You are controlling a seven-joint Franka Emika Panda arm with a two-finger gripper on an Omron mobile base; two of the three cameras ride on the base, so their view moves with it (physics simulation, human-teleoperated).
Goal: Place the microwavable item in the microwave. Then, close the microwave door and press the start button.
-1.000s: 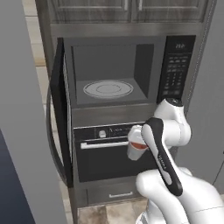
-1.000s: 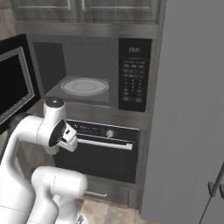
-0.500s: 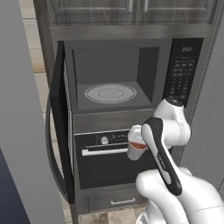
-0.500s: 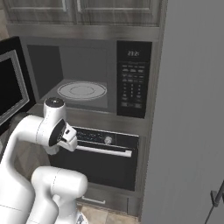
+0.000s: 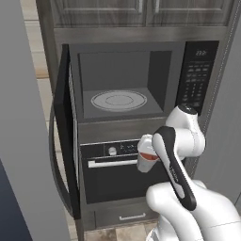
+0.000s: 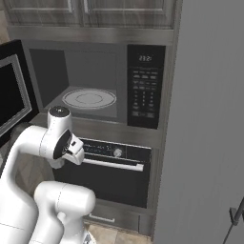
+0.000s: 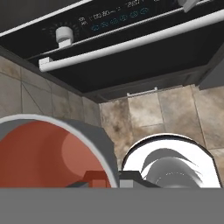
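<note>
The gripper (image 5: 151, 157) is clamped on the cup (image 5: 146, 155), holding it upright in front of the oven (image 5: 117, 174), level with the oven's control strip and just above its white bar handle (image 5: 113, 163). The cup is pale grey-white, tapering toward its base, with reddish-brown liquid visible near its rim. It hangs in the air, below the microwave (image 5: 127, 84) and toward the right side of the cavity opening, with nothing beneath it but the oven front.

In the hand view the cup (image 7: 52, 153) shows at lower left as a grey rim around red-brown liquid, and past it the oven's knob (image 7: 64, 36), lit display and white handle (image 7: 131, 43) run across the top. Below them lies the tiled floor (image 7: 144, 109).

The microwave stands open. Its door (image 5: 63, 132) is swung out to the left and seen nearly edge-on from the left base view; from the right base view its inner face with the dark window (image 6: 12, 90) shows at the left edge. The grey cavity holds a round glass turntable (image 5: 118, 100), which is bare. The black keypad panel (image 5: 195, 75) sits to the right of the cavity, with a small display at its top.

The oven below has a round knob (image 5: 112, 151) on its control strip. Under the oven is a drawer (image 5: 129, 217) with a small handle. Wooden cabinet doors (image 5: 141, 12) sit above the microwave.
</note>
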